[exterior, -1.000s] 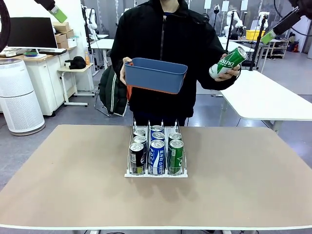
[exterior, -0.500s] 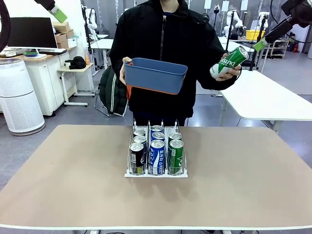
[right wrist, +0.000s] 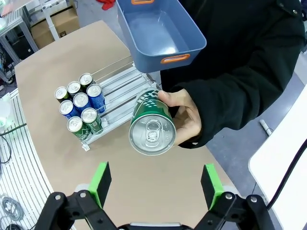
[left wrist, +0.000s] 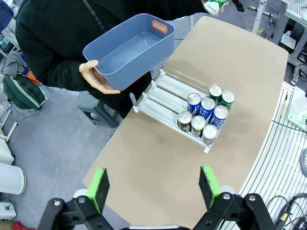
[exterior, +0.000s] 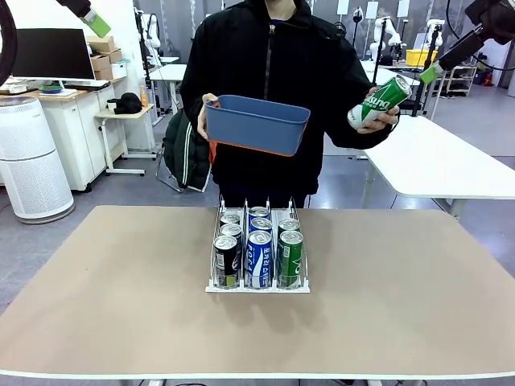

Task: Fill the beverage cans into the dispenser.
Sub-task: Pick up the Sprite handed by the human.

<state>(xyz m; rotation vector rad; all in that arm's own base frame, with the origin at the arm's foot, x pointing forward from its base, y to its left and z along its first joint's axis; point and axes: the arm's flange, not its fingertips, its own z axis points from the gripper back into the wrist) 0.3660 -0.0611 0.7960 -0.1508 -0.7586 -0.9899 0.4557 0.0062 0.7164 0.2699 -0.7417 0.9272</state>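
The white dispenser (exterior: 217,283) stands mid-table with several beverage cans (exterior: 259,256) lined up at the near end of its three lanes: black, blue-and-white and green. Across the table, a person holds up one green can (exterior: 378,101) in a hand, tilted. My right gripper (exterior: 433,71) hangs open high at the right, just beyond that can. In the right wrist view the can's silver top (right wrist: 149,131) faces my open right gripper (right wrist: 156,182). My left gripper (exterior: 96,22) is raised at the top left. It stands open (left wrist: 153,186), looking down on the dispenser (left wrist: 168,88) and its cans (left wrist: 206,115).
The person's other hand holds an empty blue plastic bin (exterior: 257,125) above the table's far edge. The tan table (exterior: 96,305) is bare around the rack. A white air purifier (exterior: 30,161) stands off to the left and another white table (exterior: 451,165) to the right.
My right gripper has moved a little down and left toward the held green can. The person's hand has kept that can at about the same height. The left arm, the bin and the rack have stayed put.
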